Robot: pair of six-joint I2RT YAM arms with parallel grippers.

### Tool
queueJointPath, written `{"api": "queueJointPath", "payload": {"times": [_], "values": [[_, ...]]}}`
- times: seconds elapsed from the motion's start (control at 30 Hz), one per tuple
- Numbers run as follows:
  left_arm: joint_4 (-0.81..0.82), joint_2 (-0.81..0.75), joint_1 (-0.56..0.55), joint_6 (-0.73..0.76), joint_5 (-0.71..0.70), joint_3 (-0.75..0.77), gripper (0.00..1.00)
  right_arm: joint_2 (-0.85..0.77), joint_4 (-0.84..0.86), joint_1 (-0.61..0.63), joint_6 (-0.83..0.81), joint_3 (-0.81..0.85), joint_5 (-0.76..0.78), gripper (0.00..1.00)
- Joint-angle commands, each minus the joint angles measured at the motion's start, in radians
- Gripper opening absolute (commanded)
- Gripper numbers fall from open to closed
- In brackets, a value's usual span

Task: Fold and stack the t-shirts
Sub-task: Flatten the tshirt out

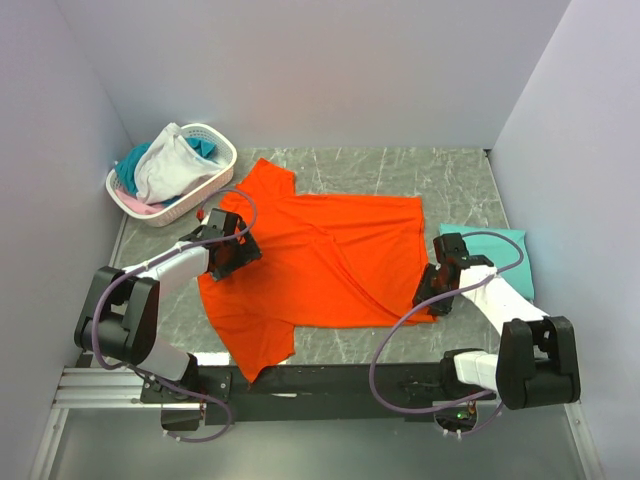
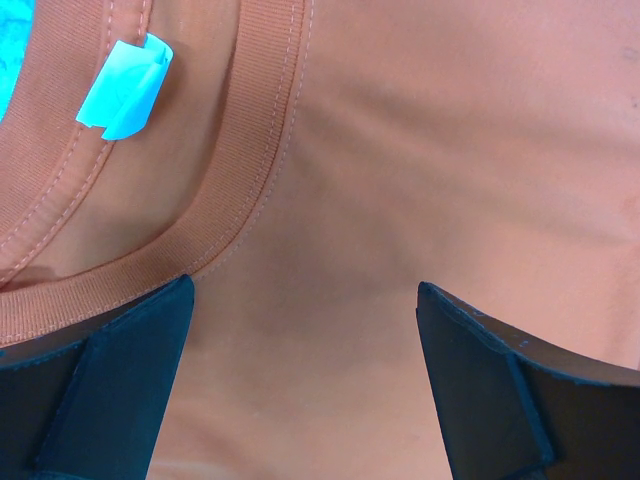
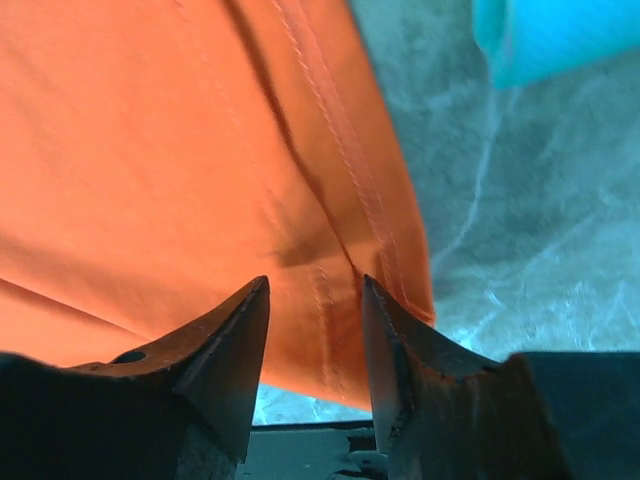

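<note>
Big orange tee [image 1: 330, 260] lies spread flat mid-table [image 1: 455, 180], neck end twd the left arm, bottom hem twd the right arm. One sleeve points to the far side nr the basket [image 1: 228, 160]. The other hangs over the near edge by the arm bases.

L gripper [image 1: 228, 248] sits low over the neck area of the tee. Its wrist cam shows both fingers [image 2: 100, 390] spread wide w/ nothing btwn them but flat orange cloth. The ribbed collar [image 2: 255, 140] curves just ahead of the left finger, and a small pale-blue label [image 2: 125, 88] is sewn inside the neck.

R gripper [image 1: 437, 290] is down at the tee's hem corner on the near-right side. From its wrist cam the jaws stand part-way apart, a narrow gap, w/ the stitched hem [image 3: 345, 170] running into that gap. Can't tell if they're actually nipping the cloth or just straddling it.

Folded teal tee [image 1: 497, 250] rests on the table just right of the R gripper, apart from the orange one.

Basket at far-left corner holds a heap: white garment [image 1: 170, 165] on top, teal cloth [image 1: 130, 165] at the side, a bit of pink [image 1: 140, 205] at the bottom.
</note>
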Motion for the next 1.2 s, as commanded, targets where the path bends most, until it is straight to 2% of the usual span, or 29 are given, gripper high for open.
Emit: {"api": "queueJointPath", "payload": {"times": [0.0, 0.43, 0.63, 0.7, 0.77, 0.93, 1.17], "values": [[-0.004, 0.007, -0.004, -0.006, -0.021, -0.003, 0.99, -0.024, -0.062, 0.005, 0.038, 0.029, 0.032, 0.5], [-0.006, 0.013, -0.004, 0.003, -0.024, 0.007, 0.99, 0.001, -0.033, 0.023, 0.031, -0.001, -0.135, 0.48], [-0.009, 0.003, -0.004, 0.002, -0.033, 0.007, 0.99, 0.014, -0.022, 0.023, 0.023, 0.0, -0.108, 0.34], [-0.006, 0.002, -0.004, 0.0, -0.031, 0.007, 0.99, 0.022, -0.023, 0.022, 0.02, 0.011, -0.065, 0.2], [-0.012, 0.0, -0.004, 0.0, -0.033, 0.009, 0.99, 0.025, -0.025, 0.023, 0.025, 0.022, -0.033, 0.02], [-0.019, 0.003, -0.004, -0.003, -0.053, 0.007, 0.99, 0.01, 0.0, 0.02, 0.042, 0.051, 0.079, 0.0], [-0.033, 0.017, 0.0, -0.003, -0.073, 0.017, 0.99, -0.015, 0.007, 0.003, 0.028, 0.108, 0.129, 0.0]]}}
